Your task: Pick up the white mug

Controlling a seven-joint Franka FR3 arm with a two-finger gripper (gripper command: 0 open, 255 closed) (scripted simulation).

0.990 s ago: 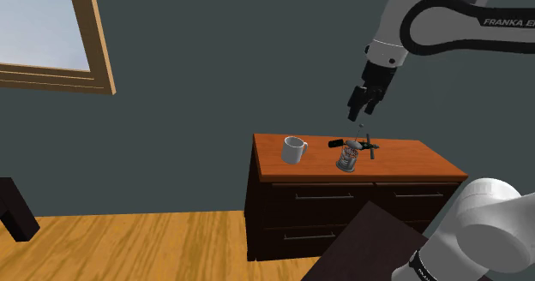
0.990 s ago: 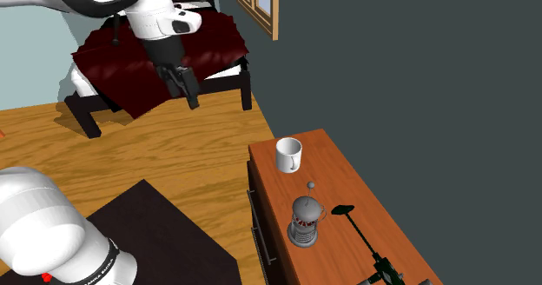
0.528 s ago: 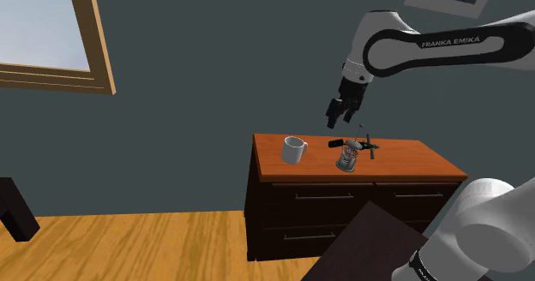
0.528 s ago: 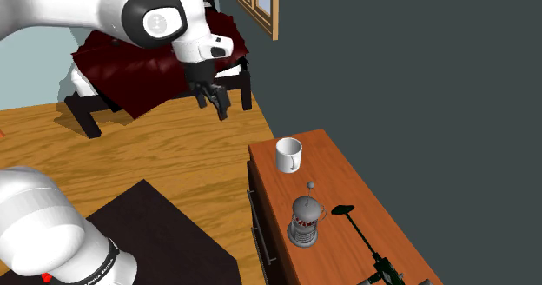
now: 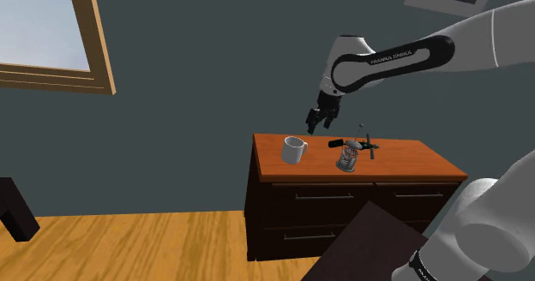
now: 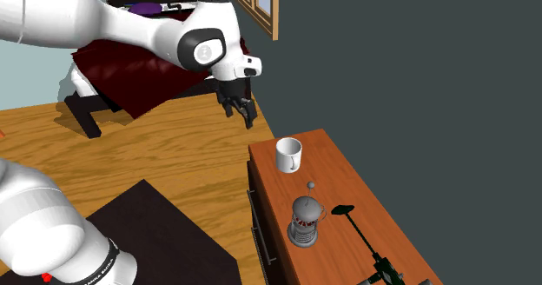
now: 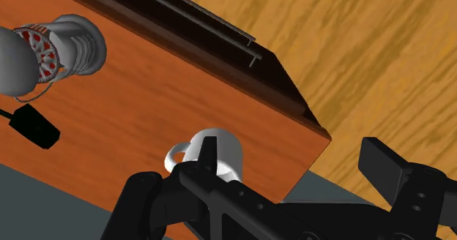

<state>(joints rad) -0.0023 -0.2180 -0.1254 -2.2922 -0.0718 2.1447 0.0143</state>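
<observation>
Since a second ago my arm has swung across toward the shoulder view's left, carrying my gripper [image 5: 319, 119] from above the press to a spot above the white mug [image 5: 294, 150] and a little to its right in that view. I am not touching the mug. My fingers stand well apart with nothing between them, as the wrist view shows [image 7: 293, 154].

The mug stands upright near the end of the wooden dresser top [image 5: 403, 155] that lies to the shoulder view's left, open mouth up. In the second exterior view the mug [image 6: 288, 155] sits close to the dresser's far corner, and my gripper [image 6: 241, 111] hangs above and left of it, apart from it.

In the wrist view one of my fingers [image 7: 206, 152] crosses in front of the mug [image 7: 228, 156], and the dark body of my hand hides its lower part. Its handle loop peeks out beside that finger.

A grey press with a red pattern [image 7: 62, 48] stands farther along the dresser [image 7: 146, 99], well apart from the mug. Near it lies a long black tool [image 6: 360, 235]. I cannot make out what it is. Its far end is cut off by the second exterior view's bottom edge, and in the wrist view just a black tip [image 7: 33, 126] shows.
</observation>
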